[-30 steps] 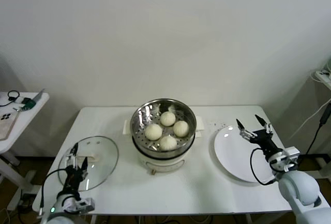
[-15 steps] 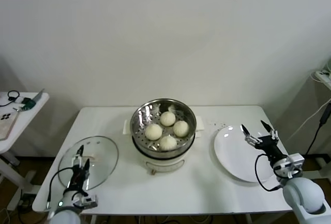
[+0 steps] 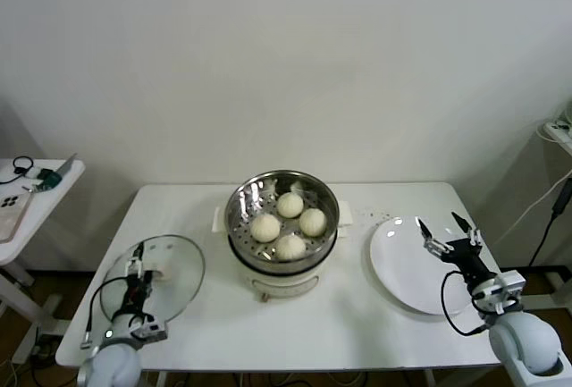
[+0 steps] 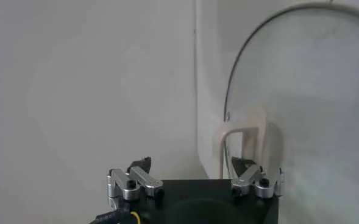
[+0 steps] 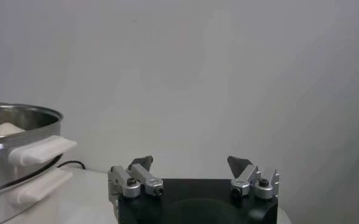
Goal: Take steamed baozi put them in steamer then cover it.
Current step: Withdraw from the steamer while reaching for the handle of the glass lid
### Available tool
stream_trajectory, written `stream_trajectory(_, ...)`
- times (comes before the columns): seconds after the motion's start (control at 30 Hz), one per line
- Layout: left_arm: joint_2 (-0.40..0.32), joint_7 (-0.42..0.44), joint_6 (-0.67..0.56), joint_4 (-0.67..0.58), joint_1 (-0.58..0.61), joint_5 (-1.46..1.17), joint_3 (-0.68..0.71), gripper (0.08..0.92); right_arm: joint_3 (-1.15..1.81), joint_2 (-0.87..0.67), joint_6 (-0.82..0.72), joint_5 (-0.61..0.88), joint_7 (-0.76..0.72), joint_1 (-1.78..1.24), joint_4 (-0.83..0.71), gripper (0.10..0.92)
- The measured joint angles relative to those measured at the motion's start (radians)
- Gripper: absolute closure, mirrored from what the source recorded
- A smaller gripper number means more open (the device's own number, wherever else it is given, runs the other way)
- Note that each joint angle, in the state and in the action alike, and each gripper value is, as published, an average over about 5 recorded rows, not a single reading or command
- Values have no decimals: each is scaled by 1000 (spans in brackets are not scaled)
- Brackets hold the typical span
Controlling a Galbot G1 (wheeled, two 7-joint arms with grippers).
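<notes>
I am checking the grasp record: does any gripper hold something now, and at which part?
Nothing is held. The left gripper is open over the glass lid; the right gripper is open above the white plate.

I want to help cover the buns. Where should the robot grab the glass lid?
Probably by the cream handle arching up from the glass lid, coming from above. The lid lies flat on the table, so its rim offers little to pinch. The open left gripper is already over it.

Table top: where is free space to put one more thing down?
Bare strips lie on the table in front of the steamer, and behind the glass lid. The white plate is bare too. Left and right edges are crowded.
</notes>
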Motion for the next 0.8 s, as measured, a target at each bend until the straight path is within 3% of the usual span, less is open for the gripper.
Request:
stream_trajectory(0.3, 0, -17, -9, 53, -46, 3, 0, 218, -3, 10, 6, -22, -4, -6, 0, 203)
stream_trajectory(0.8, -5, -16, -30, 75, -51, 6, 13, 641, -12, 29, 12, -54, -19, 0, -9, 203)
